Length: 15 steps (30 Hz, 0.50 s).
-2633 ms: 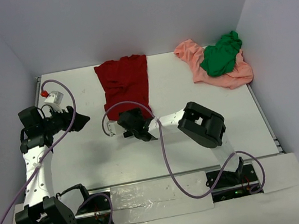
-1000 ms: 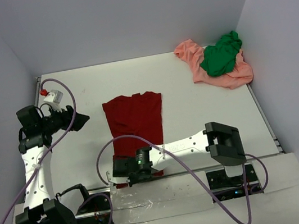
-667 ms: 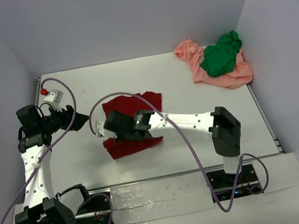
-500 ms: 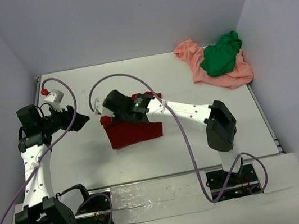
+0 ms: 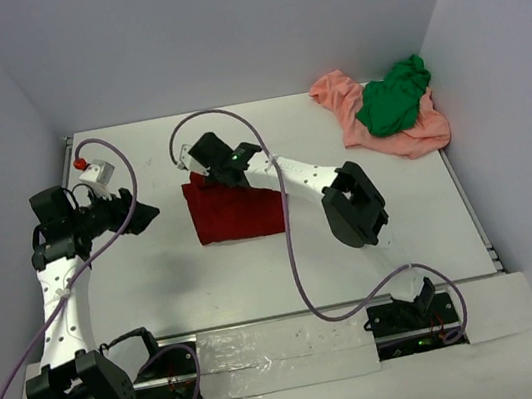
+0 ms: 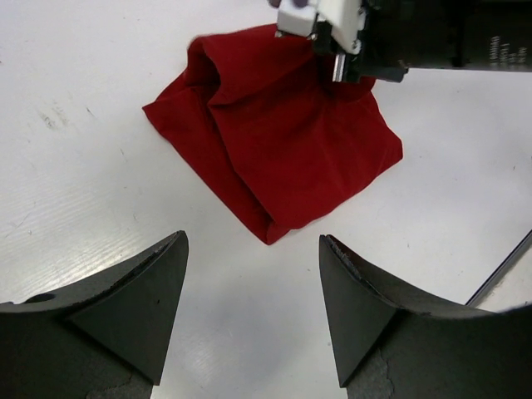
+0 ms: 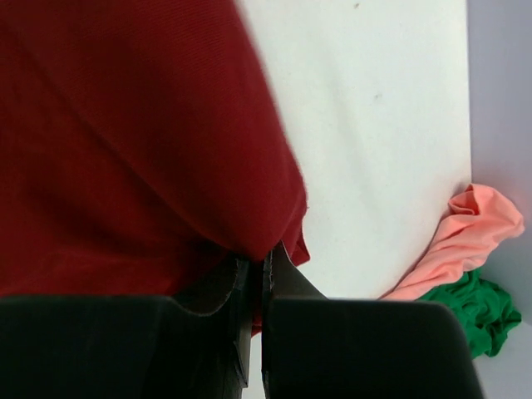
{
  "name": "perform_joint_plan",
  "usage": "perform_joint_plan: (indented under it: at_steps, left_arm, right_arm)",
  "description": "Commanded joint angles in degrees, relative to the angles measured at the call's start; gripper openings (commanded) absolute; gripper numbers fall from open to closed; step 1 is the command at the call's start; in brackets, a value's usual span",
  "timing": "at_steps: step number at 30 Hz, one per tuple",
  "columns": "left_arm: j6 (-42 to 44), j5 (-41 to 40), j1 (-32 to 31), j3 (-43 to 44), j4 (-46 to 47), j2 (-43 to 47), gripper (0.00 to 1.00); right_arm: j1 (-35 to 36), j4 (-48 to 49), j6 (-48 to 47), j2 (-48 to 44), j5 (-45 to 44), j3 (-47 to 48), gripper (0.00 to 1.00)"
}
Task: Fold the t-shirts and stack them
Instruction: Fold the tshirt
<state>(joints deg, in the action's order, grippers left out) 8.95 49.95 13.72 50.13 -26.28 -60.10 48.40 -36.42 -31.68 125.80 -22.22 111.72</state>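
The dark red t-shirt (image 5: 236, 212) lies folded over on itself in the middle of the table, also showing in the left wrist view (image 6: 274, 141). My right gripper (image 5: 202, 176) is at its far left corner, shut on a fold of the red cloth (image 7: 125, 125), the jaws pinched together (image 7: 264, 264). My left gripper (image 5: 144, 216) hovers open to the left of the shirt, nothing between its fingers (image 6: 253, 307). The salmon-pink t-shirt (image 5: 416, 138) lies crumpled at the far right corner with the bright green t-shirt (image 5: 394, 98) bunched on top of it.
A small white camera with a red plug (image 5: 91, 169) sits on the left arm's wrist. Grey walls close in the table on three sides. The right arm's purple cable (image 5: 290, 256) loops over the near table. The right arm's elbow (image 5: 353, 208) sits right of the red shirt.
My right gripper has carried the red shirt's near edge up from the table's near side and over to the far side, doubling the shirt over. The left arm has stayed still.
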Motion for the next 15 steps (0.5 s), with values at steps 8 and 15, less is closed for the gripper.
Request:
perform_joint_plan:
  at_steps: [8,15]
  left_arm:
    - [0.7,2.6,0.3,1.8,0.8,-1.3,0.73]
    - [1.3,2.5,0.3,0.5,0.6,-0.7,0.73]
  right_arm:
    - [-2.4,8.3,-0.9,5.4,-4.3,1.8,0.61]
    - [-2.3,16.5,-1.6,6.7,-6.4,-2.4,0.84]
